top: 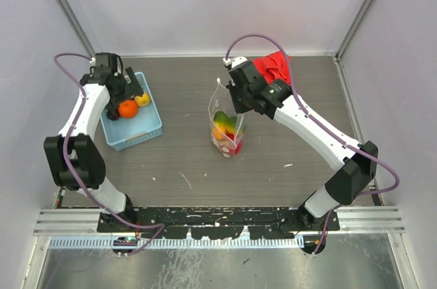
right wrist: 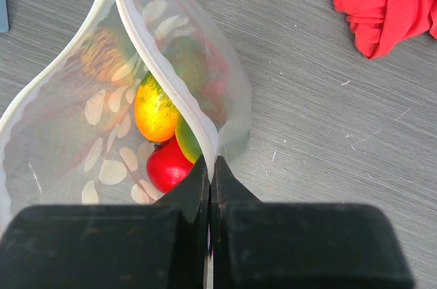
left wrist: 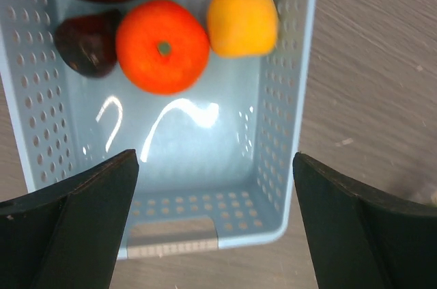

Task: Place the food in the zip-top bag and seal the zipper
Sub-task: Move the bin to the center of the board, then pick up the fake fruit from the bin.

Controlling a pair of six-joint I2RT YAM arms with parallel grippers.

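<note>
- Near the middle of the counter (top: 205,166): the zip-top bag (top: 227,121), upright, its mouth gaping upward.
- Clamped on the bag's upper rim: the right pincer (right wrist: 210,166), fingers pressed flat together with the plastic edge caught between them (no gap between them in the wrist view).
- Along that rim: the zipper (right wrist: 171,80), a thick pale strip, its two sides bowed well apart, unsealed.
- Inside the bag, some of the food:
  - a yellow-orange fruit (right wrist: 156,108) against the nearer wall
  - a red fruit (right wrist: 166,166) just below it, touching
  - a green fruit (right wrist: 186,140) wedged beside both, mostly hidden by the zipper strip
  - further coloured shapes behind the dotted plastic, too blurred to name
- Toward the far left of the counter, well apart from the bag: a light blue basket (left wrist: 280,132) with perforated walls.
- In the basket, bunched at one end:
  - an orange fruit (left wrist: 162,46)
  - a yellow fruit (left wrist: 242,19) just beside it
  - a dark purple fruit (left wrist: 85,43) on the orange one's other side
- Above the same end of the basket: the left pincer (left wrist: 213,159), fingers spread wide, hovering apart from the fruit and gripping none of it.
- At the far right of the counter, behind the right arm: a crumpled red cloth (right wrist: 386,2), well apart from the bag.
</note>
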